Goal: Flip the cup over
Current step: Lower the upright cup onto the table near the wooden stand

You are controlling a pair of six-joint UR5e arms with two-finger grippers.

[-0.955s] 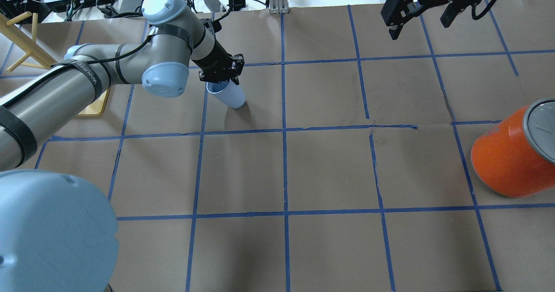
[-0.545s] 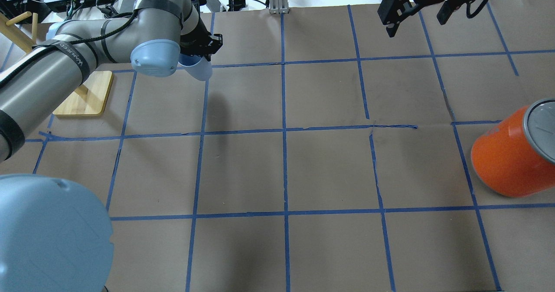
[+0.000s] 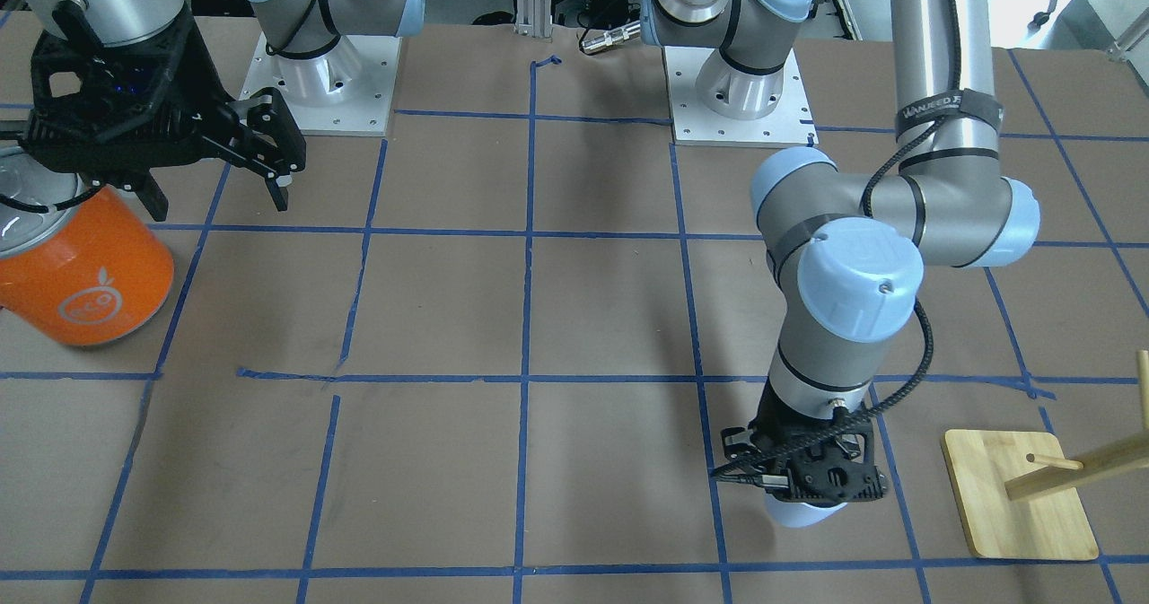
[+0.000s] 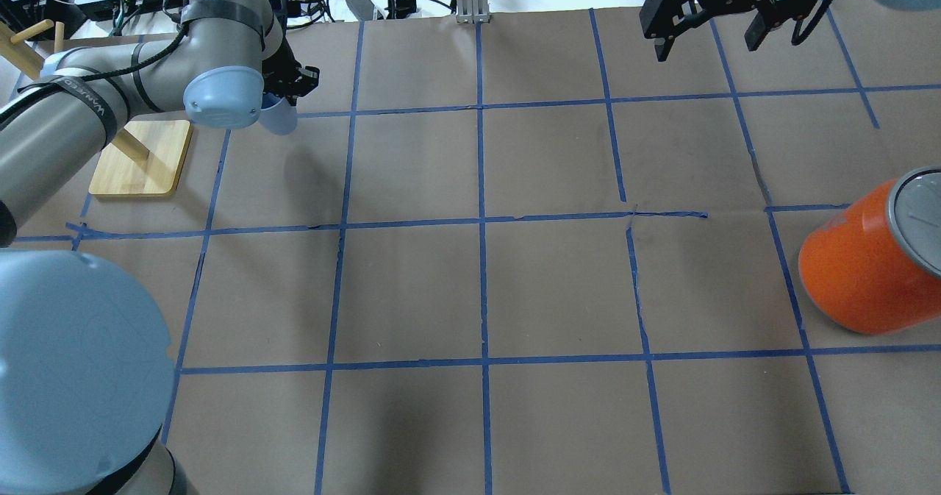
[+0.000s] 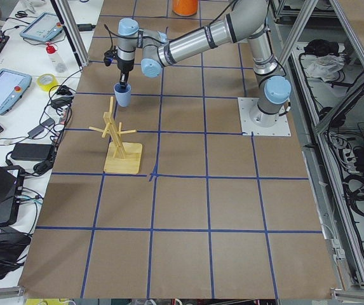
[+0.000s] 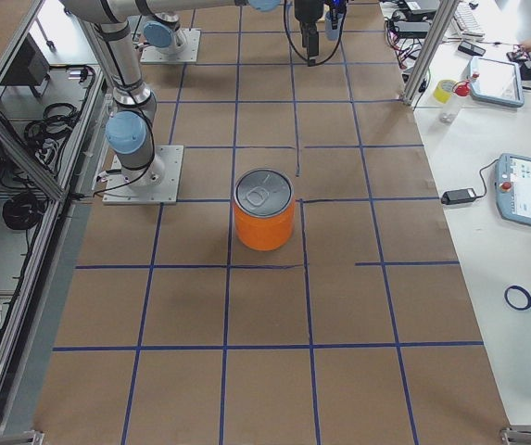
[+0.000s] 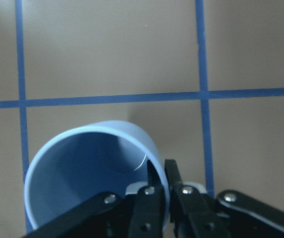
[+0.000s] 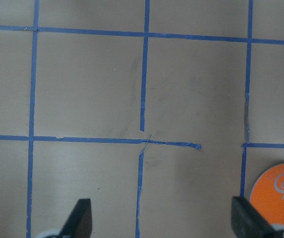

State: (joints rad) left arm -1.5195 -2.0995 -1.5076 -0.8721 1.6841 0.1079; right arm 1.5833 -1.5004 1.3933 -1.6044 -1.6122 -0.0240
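The small pale blue cup [image 4: 279, 118] hangs mouth-up from my left gripper [image 4: 285, 92], which is shut on its rim at the table's far left. The cup is clear of the paper, its shadow lying apart from it. In the left wrist view the cup [image 7: 82, 168] fills the lower left, with one finger inside the rim and one outside. It also shows in the front view [image 3: 802, 514] and the left side view [image 5: 123, 96]. My right gripper [image 4: 706, 35] is open and empty, high over the far right; its fingertips [image 8: 81, 220] stand wide apart.
A big orange can [image 4: 860, 267] with a silver lid stands at the right edge, also in the front view [image 3: 85, 281]. A wooden peg stand [image 4: 140, 157] on a square base is just left of the cup. Cables and tape lie beyond the far edge.
My left arm has lifted the cup off the paper and carried it left and away from me, toward the wooden stand. The right gripper has barely moved.
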